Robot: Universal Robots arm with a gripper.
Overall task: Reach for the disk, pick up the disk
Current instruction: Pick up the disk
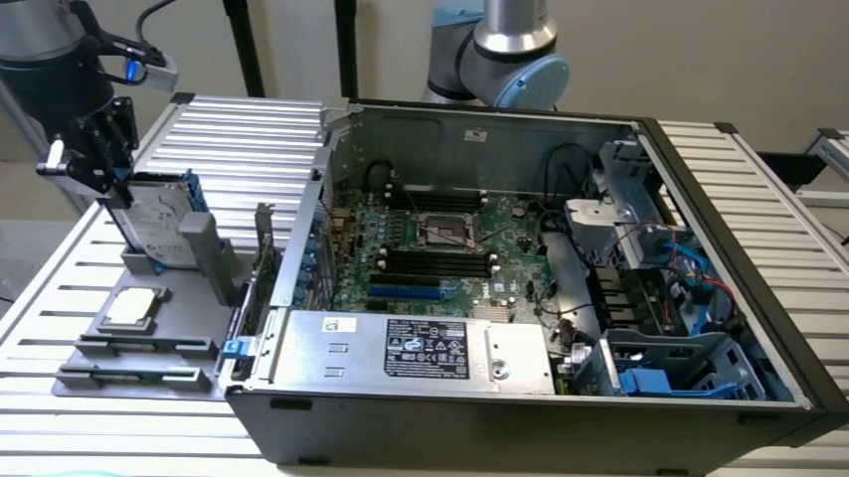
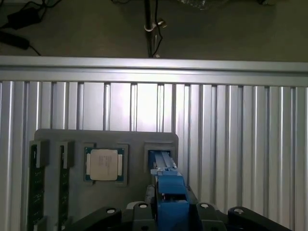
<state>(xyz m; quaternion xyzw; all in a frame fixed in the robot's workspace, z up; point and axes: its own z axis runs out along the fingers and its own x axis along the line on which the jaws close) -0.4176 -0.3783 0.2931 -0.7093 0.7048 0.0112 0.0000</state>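
Closest to the wrist camera, the gripper (image 1: 117,184) stands right over the top edge of the disk (image 2: 168,191), and the blue caddy of the disk runs between the two sides of the jaws. Whether the jaws press on it or are only placed around it, I cannot tell. The disk stands upright on its edge in a slot of the grey holder (image 2: 139,140), at the exterior view's left, outside the computer case (image 1: 531,425). Just beside it in the same holder lies a small square chip (image 2: 104,164), and further along two memory sticks (image 2: 36,185) lie in their grooves. The holder rests on the ribbed metal bench (image 2: 231,144), and beyond the bench is the floor with some cables. In my judgement the reach is finished and the work is at the grasp. The pick-up calls for a firm hold on the caddy and a straight pull up along the slot, because a tilted pull could jam the disk.
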